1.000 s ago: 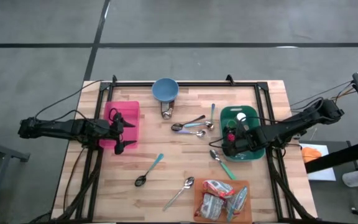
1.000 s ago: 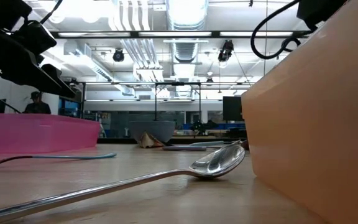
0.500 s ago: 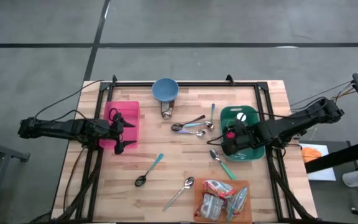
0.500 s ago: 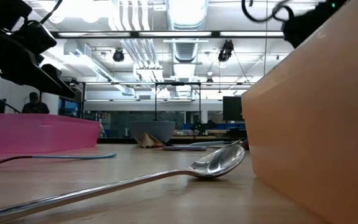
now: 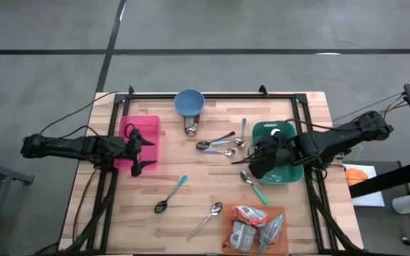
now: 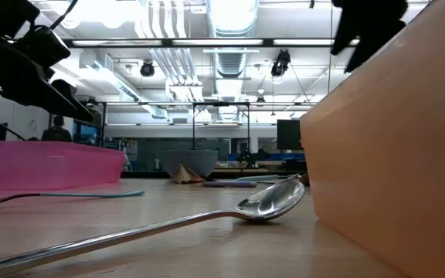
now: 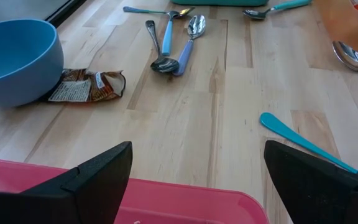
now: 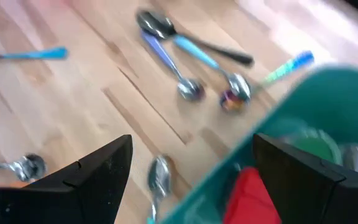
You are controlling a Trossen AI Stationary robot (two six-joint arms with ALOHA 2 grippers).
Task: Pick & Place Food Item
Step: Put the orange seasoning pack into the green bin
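Right fingers (image 5: pixel 256 161) spread, empty, over green bin (image 5: pixel 287 175) edge; left fingers (image 5: pixel 139 150) spread, empty

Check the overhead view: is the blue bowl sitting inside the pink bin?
No, the blue bowl stands on the bare table near its far edge, apart from the pink bin.

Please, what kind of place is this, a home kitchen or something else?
Probably a robotics lab or workshop, not a home: the wooden table stands on a grey concrete floor, and behind it are long ceiling lights and workstations, with a person there.
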